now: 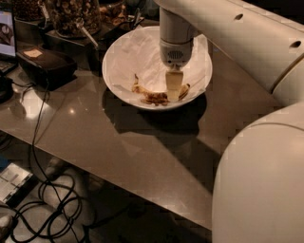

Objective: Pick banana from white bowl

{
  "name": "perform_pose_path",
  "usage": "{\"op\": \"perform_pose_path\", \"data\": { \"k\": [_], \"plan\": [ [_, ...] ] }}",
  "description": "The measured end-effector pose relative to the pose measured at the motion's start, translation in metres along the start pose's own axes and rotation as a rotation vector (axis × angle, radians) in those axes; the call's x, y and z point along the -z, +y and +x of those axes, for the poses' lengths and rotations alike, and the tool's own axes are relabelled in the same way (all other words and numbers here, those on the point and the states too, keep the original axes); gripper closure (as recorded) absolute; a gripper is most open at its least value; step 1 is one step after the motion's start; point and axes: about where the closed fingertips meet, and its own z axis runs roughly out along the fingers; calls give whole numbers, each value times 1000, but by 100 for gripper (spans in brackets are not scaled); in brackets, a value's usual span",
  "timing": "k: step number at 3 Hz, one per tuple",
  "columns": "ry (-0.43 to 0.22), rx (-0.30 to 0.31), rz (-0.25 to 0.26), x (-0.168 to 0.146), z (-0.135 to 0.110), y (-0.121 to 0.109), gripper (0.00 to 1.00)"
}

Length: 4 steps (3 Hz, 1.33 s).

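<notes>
The white bowl (122, 56) lined with crumpled paper stands on the grey table, upper middle of the camera view. The spotted banana (153, 96) lies along the bowl's near inner wall, dark tips at both ends. My gripper (174, 89) reaches straight down into the bowl from the white arm, its tip at the banana's right half. One pale finger (174, 84) faces the camera and covers part of the banana.
Glass jars of nuts (71, 14) stand behind the bowl at the left. A black box (45, 66) sits left of the bowl, with a cable running off the table edge. My arm's large white body (261, 185) fills the right side. Cables lie on the floor below.
</notes>
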Motion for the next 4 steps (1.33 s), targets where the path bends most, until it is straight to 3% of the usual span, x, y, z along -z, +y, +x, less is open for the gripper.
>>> {"op": "perform_pose_path", "data": {
  "k": [1, 4],
  "plan": [
    [4, 6, -14, -7, -2, 0, 45],
    [-29, 22, -71, -26, -10, 8, 43]
  ]
}}
